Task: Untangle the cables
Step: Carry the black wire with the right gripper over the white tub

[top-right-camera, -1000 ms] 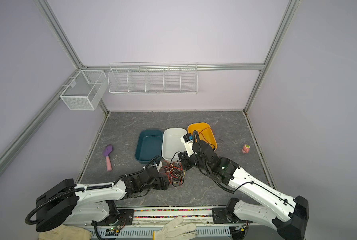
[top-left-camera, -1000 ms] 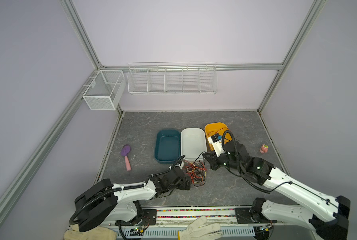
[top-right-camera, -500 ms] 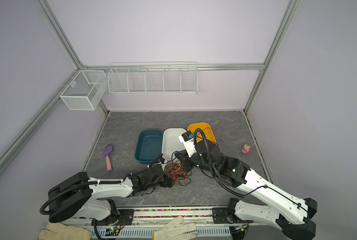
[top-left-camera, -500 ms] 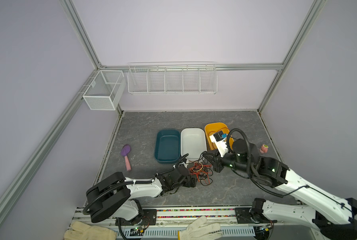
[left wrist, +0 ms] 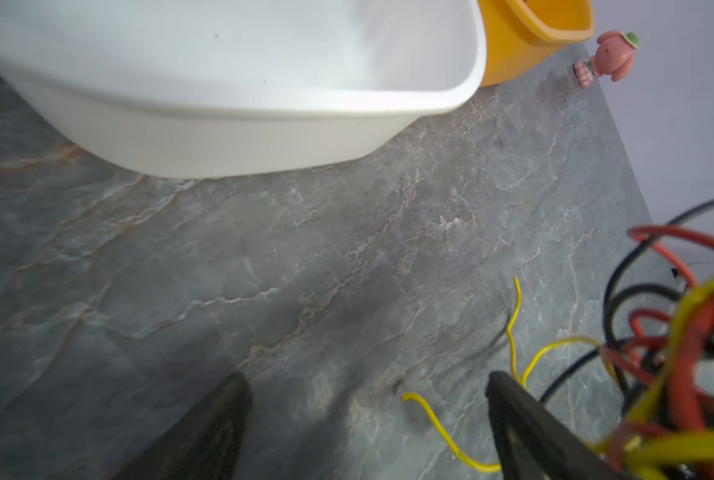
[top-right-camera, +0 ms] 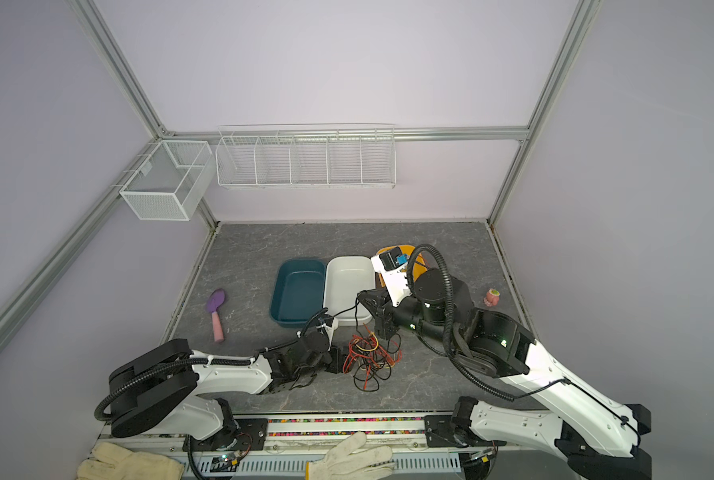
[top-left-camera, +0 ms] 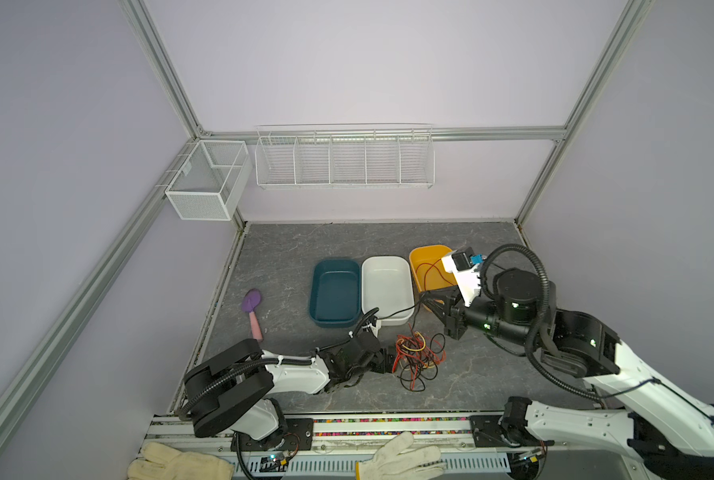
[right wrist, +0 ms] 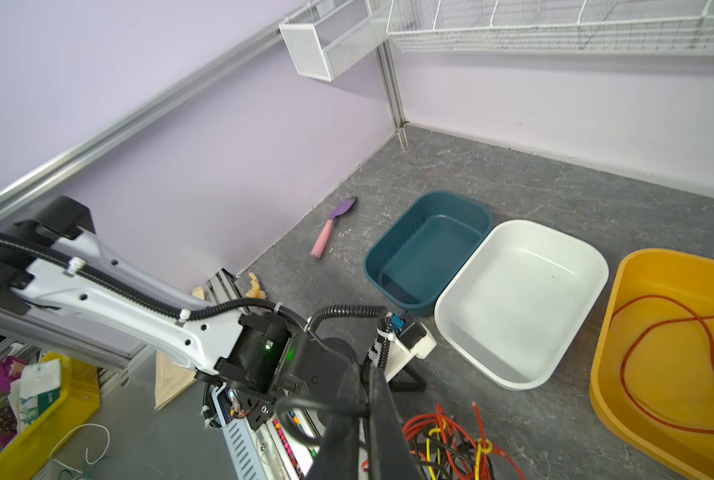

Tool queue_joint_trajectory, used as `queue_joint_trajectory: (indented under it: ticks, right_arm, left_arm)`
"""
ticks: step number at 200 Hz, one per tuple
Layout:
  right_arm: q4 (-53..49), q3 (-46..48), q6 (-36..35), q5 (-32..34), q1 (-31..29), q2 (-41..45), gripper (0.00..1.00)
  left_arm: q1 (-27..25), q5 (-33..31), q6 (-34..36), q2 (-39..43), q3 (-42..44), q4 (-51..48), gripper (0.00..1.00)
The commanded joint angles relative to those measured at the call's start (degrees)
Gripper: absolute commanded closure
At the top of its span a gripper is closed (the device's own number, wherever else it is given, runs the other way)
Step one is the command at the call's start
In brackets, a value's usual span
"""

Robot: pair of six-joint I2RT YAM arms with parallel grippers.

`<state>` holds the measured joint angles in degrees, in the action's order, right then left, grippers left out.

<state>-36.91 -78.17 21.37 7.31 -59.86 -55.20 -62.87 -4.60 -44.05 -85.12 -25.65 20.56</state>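
Altogether three tubs (top-left-camera: 333,291), one cable tangle (top-left-camera: 419,353)

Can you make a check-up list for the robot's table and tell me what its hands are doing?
Surface: grey marbled tabletop, no spills seen.
Job's things: tangle of thin red, black and yellow wires near the front; one red wire lying in the orange-yellow plastic tub.
Clutter: empty teal plastic tub, empty white plastic tub, purple-and-pink toy spade, small pink toy figure.
Grippers: left gripper open beside the tangle, holding nothing; right gripper shut, seemingly pinching a thin black wire.
Cables: thick black ribbed hoses run along both arms.
Surroundings: lilac walls; white wire rack and white mesh basket, both look empty; two pale work gloves on the front rail.
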Motion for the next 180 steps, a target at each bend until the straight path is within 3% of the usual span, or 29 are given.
queue_joint_trajectory:
  ticks: [1, 129, 180]
  right_arm:
    - [-1.68, -4.20, -0.81, 0.81, -0.50, -0.20, 0.93]
    - [-11.49, -24.55, -6.45, 4.88, -0.51, -7.30, 0.93]
    - [-12.24, -26.05, -10.55, 9.29, -0.20, -9.46, 0.93]
  left_arm:
    - [-0.55, 2.77, -2.64, -3.77, 1.62, -7.40, 0.10]
    - [-0.93, 2.95, -2.83, -5.28, 2.79, -6.21, 0.12]
    - [-0.92, -1.49, 0.07, 1.52, 0.51, -16.43, 0.11]
